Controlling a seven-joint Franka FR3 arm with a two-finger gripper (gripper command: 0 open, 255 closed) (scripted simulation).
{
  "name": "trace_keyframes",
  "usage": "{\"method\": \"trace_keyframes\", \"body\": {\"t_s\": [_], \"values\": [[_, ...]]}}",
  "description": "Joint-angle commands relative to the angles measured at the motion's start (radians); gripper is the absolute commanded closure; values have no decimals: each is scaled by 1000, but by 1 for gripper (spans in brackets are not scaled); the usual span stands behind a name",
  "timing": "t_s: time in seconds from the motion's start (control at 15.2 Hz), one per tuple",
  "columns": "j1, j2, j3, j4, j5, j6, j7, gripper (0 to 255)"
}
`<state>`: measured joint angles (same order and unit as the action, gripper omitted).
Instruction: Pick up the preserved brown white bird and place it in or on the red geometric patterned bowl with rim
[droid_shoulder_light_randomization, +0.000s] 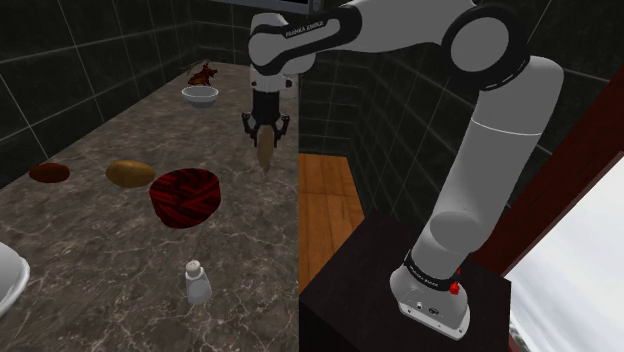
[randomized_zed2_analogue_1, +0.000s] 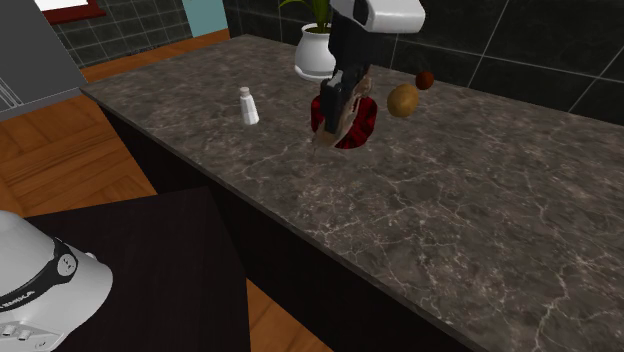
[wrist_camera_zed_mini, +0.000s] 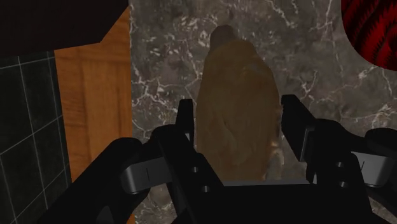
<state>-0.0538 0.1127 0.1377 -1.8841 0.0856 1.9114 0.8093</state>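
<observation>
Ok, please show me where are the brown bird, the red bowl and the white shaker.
brown bird (wrist_camera_zed_mini: 238, 108), wrist view, middle of its body.
red bowl (droid_shoulder_light_randomization: 185, 212), shoulder view, its outer wall.
white shaker (droid_shoulder_light_randomization: 197, 288), shoulder view, its body.

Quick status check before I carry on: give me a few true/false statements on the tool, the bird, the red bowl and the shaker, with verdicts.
1. The tool is shut on the brown bird. True.
2. The bird lies inside the red patterned bowl. False: it hangs in the tool above the counter, apart from the bowl.
3. The white shaker lies on its side. False: it stands upright.
4. In the shoulder view, a white bowl sits on the counter farther back than the red one. True.
</observation>
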Motion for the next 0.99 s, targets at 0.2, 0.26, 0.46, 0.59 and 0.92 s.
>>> {"method": "trace_keyframes", "body": {"t_s": [0.2, 0.26, 0.46, 0.59, 0.92], "values": [[55, 95, 38, 134, -15, -31, 99, 255], [68, 119, 45, 167, -20, -39, 120, 255], [109, 197, 64, 276, -36, -67, 182, 255], [138, 254, 74, 360, -49, -90, 223, 255], [222, 423, 89, 620, -85, -176, 315, 255]]}}
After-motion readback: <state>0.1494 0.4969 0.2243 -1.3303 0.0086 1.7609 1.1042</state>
